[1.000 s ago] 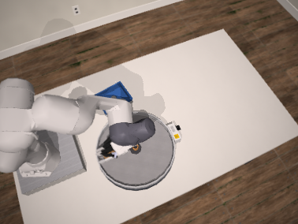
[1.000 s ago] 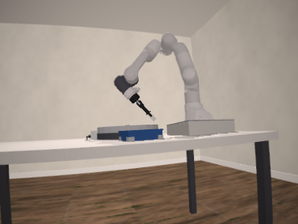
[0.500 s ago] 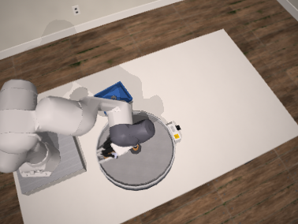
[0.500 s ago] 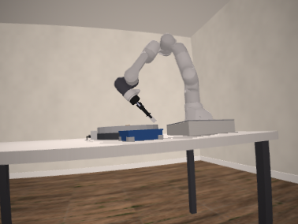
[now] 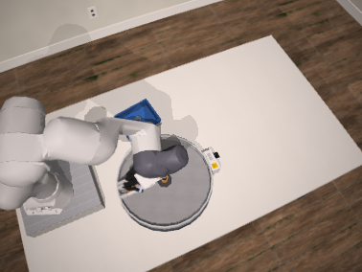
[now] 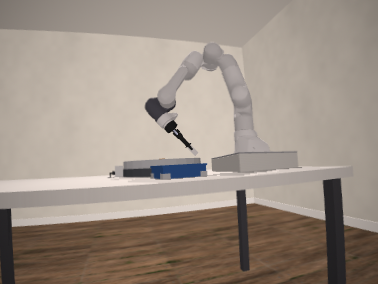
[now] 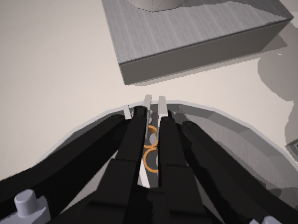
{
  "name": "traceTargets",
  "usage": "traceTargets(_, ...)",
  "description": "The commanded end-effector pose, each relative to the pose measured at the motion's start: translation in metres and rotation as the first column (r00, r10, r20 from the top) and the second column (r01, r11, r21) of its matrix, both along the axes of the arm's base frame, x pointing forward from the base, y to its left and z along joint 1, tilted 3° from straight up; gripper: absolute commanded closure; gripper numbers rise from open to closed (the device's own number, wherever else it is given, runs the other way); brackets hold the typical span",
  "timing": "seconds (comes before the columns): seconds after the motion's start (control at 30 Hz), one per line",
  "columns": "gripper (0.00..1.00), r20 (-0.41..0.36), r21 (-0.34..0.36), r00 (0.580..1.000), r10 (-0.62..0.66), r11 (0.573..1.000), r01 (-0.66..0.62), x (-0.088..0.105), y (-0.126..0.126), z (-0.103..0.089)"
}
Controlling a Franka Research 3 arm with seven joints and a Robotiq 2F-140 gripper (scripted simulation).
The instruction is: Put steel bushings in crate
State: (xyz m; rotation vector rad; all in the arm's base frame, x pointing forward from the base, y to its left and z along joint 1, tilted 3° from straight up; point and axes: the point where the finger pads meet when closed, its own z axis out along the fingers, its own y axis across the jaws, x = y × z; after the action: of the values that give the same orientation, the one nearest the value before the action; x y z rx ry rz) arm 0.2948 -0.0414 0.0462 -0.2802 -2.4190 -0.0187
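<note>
Steel bushing (image 5: 138, 119), apparently, in the crate (image 5: 152, 111) (image 6: 179, 171) beside the turning table (image 5: 187, 201) (image 6: 137, 164) (image 7: 235, 130). Hand (image 5: 125, 192) (image 6: 194, 151) (image 7: 154, 105) narrow, holding nothing, above the turning table's edge. Bushing likely rigid, slippery; best gripped across its outer wall.

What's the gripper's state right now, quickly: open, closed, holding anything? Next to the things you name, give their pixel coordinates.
Gripper (image 5: 125, 192) (image 6: 194, 151) (image 7: 154, 105): closed to a narrow gap, with nothing held between the fingertips.

No readable text here, folks: not a letter, number, brand or sign can be made out on anything in any view!
</note>
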Motion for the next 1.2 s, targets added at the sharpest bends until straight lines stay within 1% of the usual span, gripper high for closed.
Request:
traceTargets(0.0,0.94,-0.001,-0.005,1.000,-0.001,1.000,0.001,-0.0006,-0.0012,-0.0009)
traceTargets(1.17,0.94,-0.001,-0.005,1.000,-0.001,1.000,0.001,-0.0013,-0.0046,-0.0019)
